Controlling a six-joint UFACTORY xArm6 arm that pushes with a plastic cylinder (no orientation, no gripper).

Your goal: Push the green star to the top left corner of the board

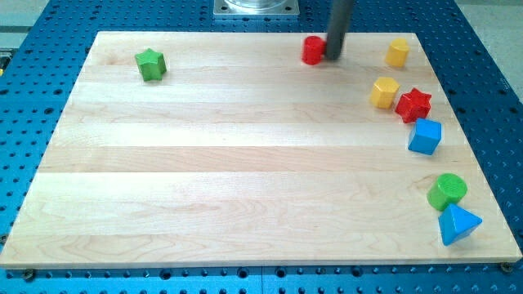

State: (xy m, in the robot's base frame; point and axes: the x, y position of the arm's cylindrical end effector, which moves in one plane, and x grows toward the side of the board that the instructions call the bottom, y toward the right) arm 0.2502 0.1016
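The green star (150,64) lies near the board's top left corner, a little in from the top and left edges. My tip (333,57) is far to its right, at the view's top middle, touching or just beside the right side of a red cylinder (313,50). The rod rises from there out of the view's top.
The wooden board (245,163) lies on a blue perforated table. At the view's right are a yellow block (397,52), a yellow hexagon (384,92), a red star (413,104), a blue cube (425,136), a green cylinder (447,190) and a blue triangle (458,224).
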